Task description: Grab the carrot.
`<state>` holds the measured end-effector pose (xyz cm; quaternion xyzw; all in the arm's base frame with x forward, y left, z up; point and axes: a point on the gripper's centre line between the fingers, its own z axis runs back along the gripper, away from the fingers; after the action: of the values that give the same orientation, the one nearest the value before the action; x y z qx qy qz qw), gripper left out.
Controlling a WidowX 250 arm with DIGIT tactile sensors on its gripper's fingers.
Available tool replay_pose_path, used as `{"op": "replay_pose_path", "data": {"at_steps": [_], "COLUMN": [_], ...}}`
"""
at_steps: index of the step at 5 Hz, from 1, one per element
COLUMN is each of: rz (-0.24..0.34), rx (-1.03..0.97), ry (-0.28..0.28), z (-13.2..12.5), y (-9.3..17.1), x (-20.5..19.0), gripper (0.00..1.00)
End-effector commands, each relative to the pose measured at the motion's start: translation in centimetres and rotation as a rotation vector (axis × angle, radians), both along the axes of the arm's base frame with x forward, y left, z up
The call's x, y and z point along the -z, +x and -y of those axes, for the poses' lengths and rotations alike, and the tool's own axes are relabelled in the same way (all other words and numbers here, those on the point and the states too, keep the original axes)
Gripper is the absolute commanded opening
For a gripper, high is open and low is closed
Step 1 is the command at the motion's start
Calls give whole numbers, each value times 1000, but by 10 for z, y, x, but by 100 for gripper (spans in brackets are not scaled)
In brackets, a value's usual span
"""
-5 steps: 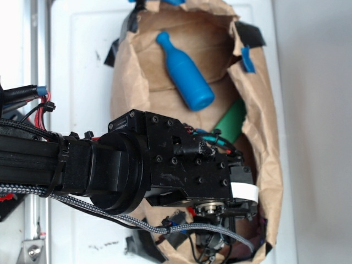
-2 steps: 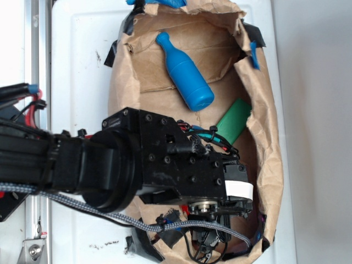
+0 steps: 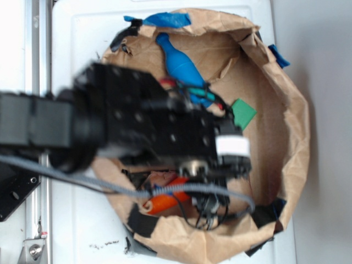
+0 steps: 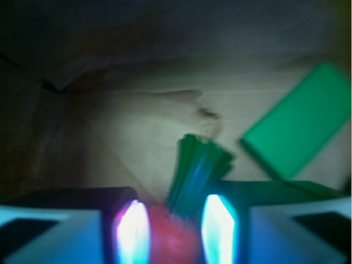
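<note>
- Two views are showing this moment; the exterior one is looking down on a white tabletop (image 3: 82, 49) carrying a brown paper bag (image 3: 286, 137) with its mouth rolled wide open.
- Inside the bag, the black robot arm (image 3: 110, 126) is reaching in from the left, blurred, and covering much of the bag's floor.
- Under the arm's far end, the carrot (image 3: 165, 201) is showing as an orange body lying near the bag's lower rim; its green top is hidden by the arm in this view.
- Toward the bag's upper rim, a blue bottle (image 3: 177, 60) is lying with its neck pointing up-left, its lower part passing behind the arm.
- Just right of the arm, a corner of a green block (image 3: 243, 113) is peeking out on the bag's floor.
- Strips of blue tape (image 3: 165, 20) and black tape are sitting along the bag's rim.
- From the exterior view I cannot tell how the fingers are standing, as the arm is hiding them.
- Turning to the wrist view, which is dim and blurred, the fingers (image 4: 132, 231) are standing on either side of the carrot (image 4: 192, 176), with its red-orange body between them and its dark green top sticking out ahead.
- Whether the fingers are actually pressing on the carrot, I cannot tell through the blur.
- Up to the right, well clear of the carrot, the green block (image 4: 300, 129) is lying flat on the brown paper floor.
</note>
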<state>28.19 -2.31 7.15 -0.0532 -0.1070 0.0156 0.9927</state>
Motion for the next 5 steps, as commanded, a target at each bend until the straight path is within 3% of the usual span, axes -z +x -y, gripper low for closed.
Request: {"op": "replay_pose_path", "data": {"at_steps": [1, 2, 3, 5], "rz": [39, 23, 29, -16], "rx": [-196, -208, -185, -154], "ry": [70, 34, 28, 35], "z": [-34, -35, -28, -9], "y": [-9, -16, -17, -12], "x": [-62, -70, -56, -10], "gripper": [0, 0, 100, 100]}}
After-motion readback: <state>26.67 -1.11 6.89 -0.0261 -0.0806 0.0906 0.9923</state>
